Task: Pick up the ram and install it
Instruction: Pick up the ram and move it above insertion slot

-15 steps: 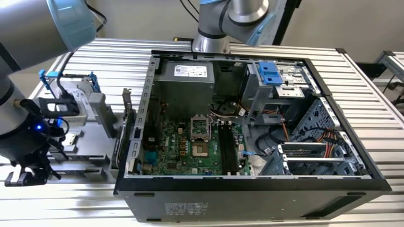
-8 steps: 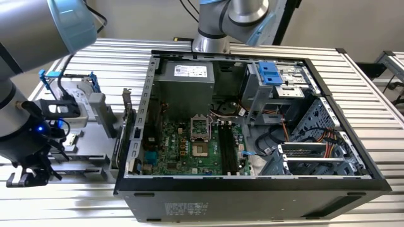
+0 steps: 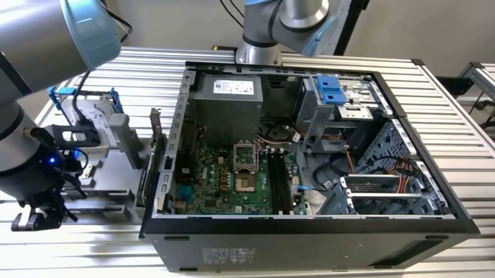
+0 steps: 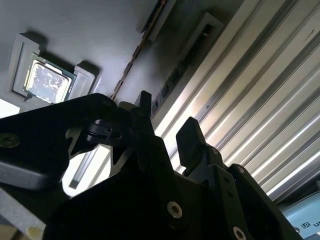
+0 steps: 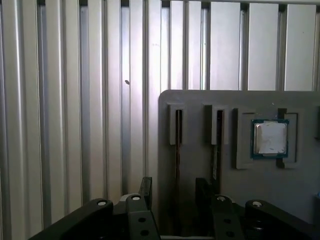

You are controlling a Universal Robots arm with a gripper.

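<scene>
Grey holder [image 5: 200, 105] slots ram [image 5: 177, 160], cradles processor [image 5: 270, 138]; pincer [image 5: 174, 182] gapes nearby.

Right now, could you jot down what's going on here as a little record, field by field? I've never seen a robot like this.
Setting: open computer case lying on a slatted metal table
Parts holder: grey tray beside the case, on the exterior view's left
Ram: thin stick standing on edge in a slot of the tray
Processor chip: square and silver, seated in the tray
Gripper: open, with one finger on each side of the ram
Progress: ram not yet lifted out or installed
</scene>
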